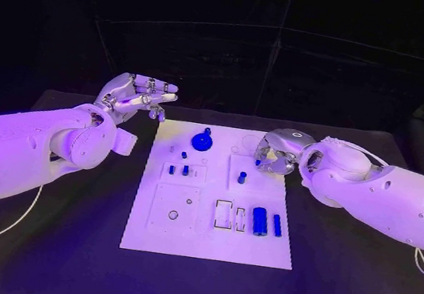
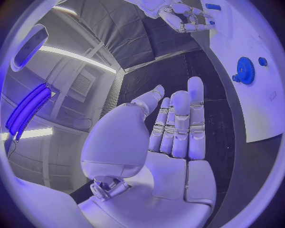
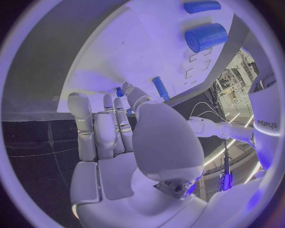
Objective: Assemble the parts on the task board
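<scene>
the right hand (image 1: 281, 151) hovers over the white board's (image 1: 208, 245) far right corner, fingers loosely curled on nothing visible, likely reaching for a blue peg (image 1: 242, 177), while the left hand (image 1: 136, 94) waits empty, fingers apart, beside the board.

Black table (image 1: 363, 289), dark curtain backdrop (image 1: 279, 60), bright ceiling strip lights (image 2: 71, 54), perhaps a wall vent (image 2: 80, 84)

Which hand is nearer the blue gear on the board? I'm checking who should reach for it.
Left, narrowly. The left hand hovers off the task board's far left corner, beside the blue gear; the right hand hangs over the board's right edge.
</scene>
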`<state>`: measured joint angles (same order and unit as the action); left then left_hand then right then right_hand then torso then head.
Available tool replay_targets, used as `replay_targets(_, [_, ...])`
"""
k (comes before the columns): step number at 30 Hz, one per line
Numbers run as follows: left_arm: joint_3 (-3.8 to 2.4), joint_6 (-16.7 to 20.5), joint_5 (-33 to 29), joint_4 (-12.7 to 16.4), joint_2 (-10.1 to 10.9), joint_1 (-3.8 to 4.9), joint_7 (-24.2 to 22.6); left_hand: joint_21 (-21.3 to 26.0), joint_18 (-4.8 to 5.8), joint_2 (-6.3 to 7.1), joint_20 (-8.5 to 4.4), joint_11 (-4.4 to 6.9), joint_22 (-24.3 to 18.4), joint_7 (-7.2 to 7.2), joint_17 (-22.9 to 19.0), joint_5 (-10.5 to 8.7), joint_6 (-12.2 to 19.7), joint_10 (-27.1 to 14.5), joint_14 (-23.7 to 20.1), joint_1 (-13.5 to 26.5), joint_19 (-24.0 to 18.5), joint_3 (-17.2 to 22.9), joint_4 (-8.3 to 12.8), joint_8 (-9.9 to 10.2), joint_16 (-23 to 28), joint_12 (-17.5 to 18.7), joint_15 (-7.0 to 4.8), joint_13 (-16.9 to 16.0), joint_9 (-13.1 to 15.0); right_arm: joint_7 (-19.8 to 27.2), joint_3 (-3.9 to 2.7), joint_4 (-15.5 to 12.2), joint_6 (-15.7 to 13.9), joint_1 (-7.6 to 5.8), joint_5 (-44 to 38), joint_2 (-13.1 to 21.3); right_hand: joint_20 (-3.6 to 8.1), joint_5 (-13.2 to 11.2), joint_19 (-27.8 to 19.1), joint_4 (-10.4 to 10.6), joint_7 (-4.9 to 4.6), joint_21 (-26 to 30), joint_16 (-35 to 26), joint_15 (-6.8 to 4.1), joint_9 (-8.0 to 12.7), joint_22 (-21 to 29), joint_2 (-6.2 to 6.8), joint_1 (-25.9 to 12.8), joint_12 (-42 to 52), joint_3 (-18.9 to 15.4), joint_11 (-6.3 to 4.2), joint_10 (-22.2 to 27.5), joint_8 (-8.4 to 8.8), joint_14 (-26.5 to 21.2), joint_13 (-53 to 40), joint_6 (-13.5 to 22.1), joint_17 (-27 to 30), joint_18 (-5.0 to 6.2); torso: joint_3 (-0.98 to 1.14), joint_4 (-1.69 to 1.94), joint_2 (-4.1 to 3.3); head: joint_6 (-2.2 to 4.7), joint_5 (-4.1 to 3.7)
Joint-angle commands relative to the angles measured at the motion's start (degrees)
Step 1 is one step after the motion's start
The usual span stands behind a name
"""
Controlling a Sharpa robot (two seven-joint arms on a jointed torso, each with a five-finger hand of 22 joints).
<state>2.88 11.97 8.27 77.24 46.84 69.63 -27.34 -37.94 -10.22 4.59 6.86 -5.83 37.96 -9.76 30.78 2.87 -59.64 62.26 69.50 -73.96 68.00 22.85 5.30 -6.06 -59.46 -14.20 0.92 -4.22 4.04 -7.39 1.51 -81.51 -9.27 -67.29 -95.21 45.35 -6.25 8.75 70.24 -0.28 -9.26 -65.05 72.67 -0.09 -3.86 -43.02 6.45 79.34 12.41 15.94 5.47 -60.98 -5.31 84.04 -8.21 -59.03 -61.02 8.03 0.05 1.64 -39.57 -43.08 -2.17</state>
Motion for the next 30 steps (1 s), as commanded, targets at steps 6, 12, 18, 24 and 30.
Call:
replay_targets(6, [-0.04,0.22,-1.8,-0.07,-0.06,0.02,-1.46,0.38,-0.33,-0.6,-0.16,0.11,-0.12,-0.03,-0.38,-0.02,-0.37,0.34,-0.47,-0.37,-0.16,-0.29,0.01,-0.37,0.45,-0.39,-0.01,-0.08,0.09,0.62,-0.02,0.4,1.05,0.53,-0.46,-0.68,0.1,-2.62,0.65,-0.98,0.3,-1.03,0.32,0.09,-0.14,-1.02,-1.27,1.84,-0.72,4.55,-0.46,-2.54,0.26,0.95,2.09,-2.13,-0.08,0.23,0.02,-0.02,0.01,-0.17,0.23])
replay_targets(12, [-0.04,0.1,-1.82,-0.22,-0.12,0.0,-1.31,0.43,-0.32,-0.64,-0.17,0.11,-0.16,-0.05,-0.59,-0.02,-0.41,0.37,-0.55,-0.44,-0.15,-0.29,0.04,-0.41,0.56,-0.44,-0.02,-0.08,0.09,0.67,-0.02,0.76,1.3,0.73,-0.28,-1.07,0.41,-3.68,1.3,-1.44,0.69,-1.96,0.25,-0.3,-0.27,-2.32,-1.83,1.79,-0.68,7.66,-0.96,-5.0,-0.03,1.03,3.08,-3.94,0.44,0.05,0.03,0.0,0.02,-0.31,0.16])
replay_targets(18, [-0.04,0.81,-1.82,-0.36,-0.2,-0.01,-0.35,0.66,-0.33,-1.03,-0.3,0.11,-0.35,-0.17,-0.89,-0.01,-0.42,0.34,-0.63,-1.53,-0.04,0.15,0.64,-0.53,0.68,-0.67,-0.12,-0.05,0.06,0.28,-0.02,1.03,2.37,0.79,-0.24,-1.31,0.87,-5.44,1.6,-2.57,1.0,-2.62,0.41,-0.72,-0.33,-3.16,-3.12,2.29,-0.84,11.27,-1.39,-7.02,-0.2,1.08,3.76,-5.6,0.55,-0.09,0.03,-0.02,-0.01,-0.4,0.18])
replay_targets(24, [-0.04,1.03,-1.82,-0.47,-0.24,-0.02,0.34,0.75,-0.31,-1.07,-0.33,0.03,-0.43,-0.3,-1.03,-0.01,-0.33,0.22,-0.67,-1.9,0.01,0.28,0.91,-0.55,0.73,-0.73,-0.09,-0.02,0.03,-0.46,-0.02,1.15,2.41,0.81,-0.46,-1.38,1.03,-5.48,1.7,-3.68,1.06,-3.09,0.47,-0.81,-0.26,-3.78,-3.24,1.91,-1.36,13.66,-1.52,-7.91,0.04,1.07,4.24,-6.27,0.7,-0.18,0.01,-0.01,0.02,-0.53,0.06])
replay_targets(30, [-0.04,0.93,-1.82,-0.5,-0.25,-0.02,0.82,0.81,-0.29,-1.04,-0.33,-0.05,-0.47,-0.39,-1.13,-0.01,-0.21,0.08,-0.72,-1.99,0.02,0.29,1.01,-0.53,0.78,-0.74,-0.06,0.02,0.0,0.12,-0.03,0.24,-3.05,0.82,-0.97,-0.86,1.04,-5.48,1.78,-4.12,0.98,-3.42,0.65,-0.75,-0.2,-4.17,-2.88,1.09,-1.8,14.88,-1.49,-8.11,0.33,1.12,4.39,-6.41,0.6,-0.23,0.05,-0.01,0.09,-0.54,0.1])
